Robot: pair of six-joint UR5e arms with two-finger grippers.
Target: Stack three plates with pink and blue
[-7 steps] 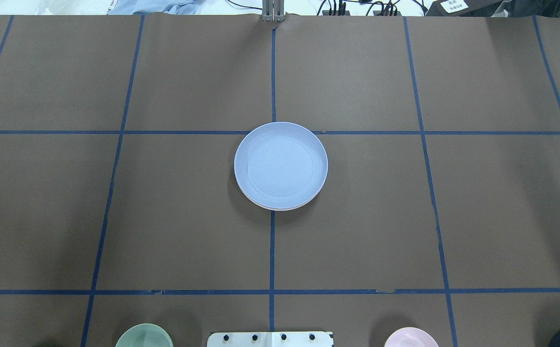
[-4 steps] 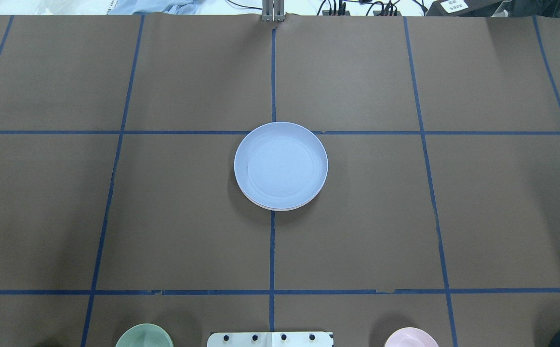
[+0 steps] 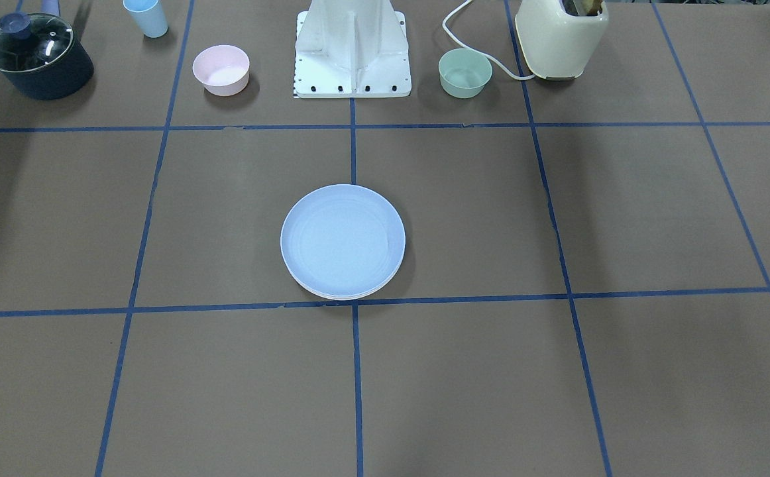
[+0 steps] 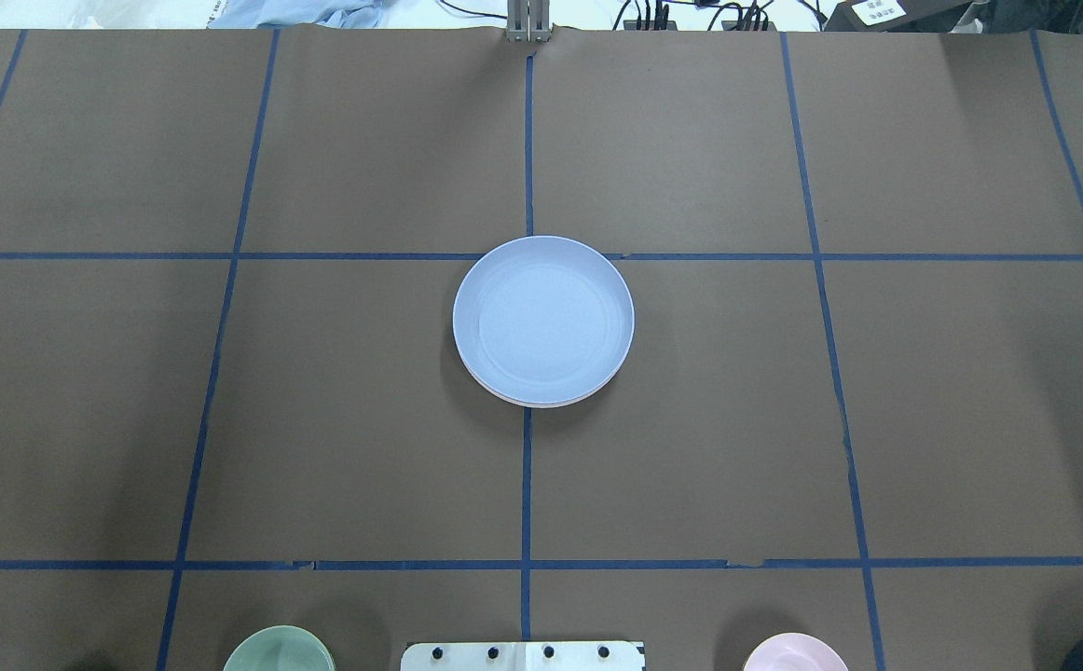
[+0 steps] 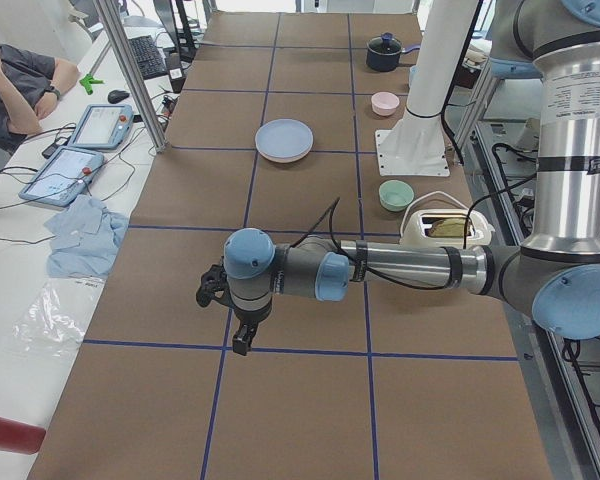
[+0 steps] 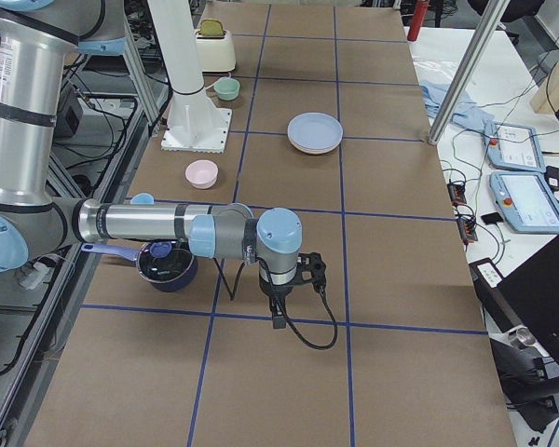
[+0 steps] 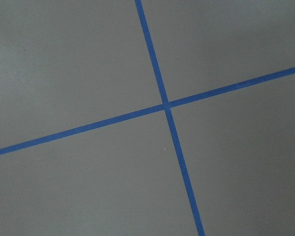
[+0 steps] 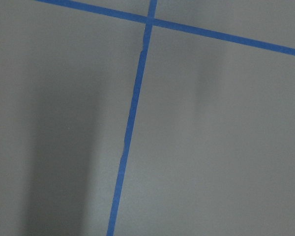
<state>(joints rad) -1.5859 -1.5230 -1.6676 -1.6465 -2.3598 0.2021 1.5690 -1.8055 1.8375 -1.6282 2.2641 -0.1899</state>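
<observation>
Left gripper point(image 5: 242, 342): over the table's point(image 4: 318, 419) left end, pointing down above tape point(image 5: 160, 346); empty, opening cannot be told.
Plates point(image 4: 542, 320): stacked mid-table at a tape crossing, well apart from both grippers; blue plate point(image 3: 342, 240) on top, pale rim showing beneath.
Right gripper point(image 6: 278, 319): over the far end, pointing down; empty, opening unreadable too.

Plates point(image 4: 542, 320) stacked at centre of table point(image 4: 336, 419), well before robot base point(image 4: 522, 656); left bowl point(image 4: 279, 650), right bowl point(image 4: 794, 652) flank base.

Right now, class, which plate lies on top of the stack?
The light blue plate: its whole face shows, while the plates beneath show only a thin pale edge.
</observation>
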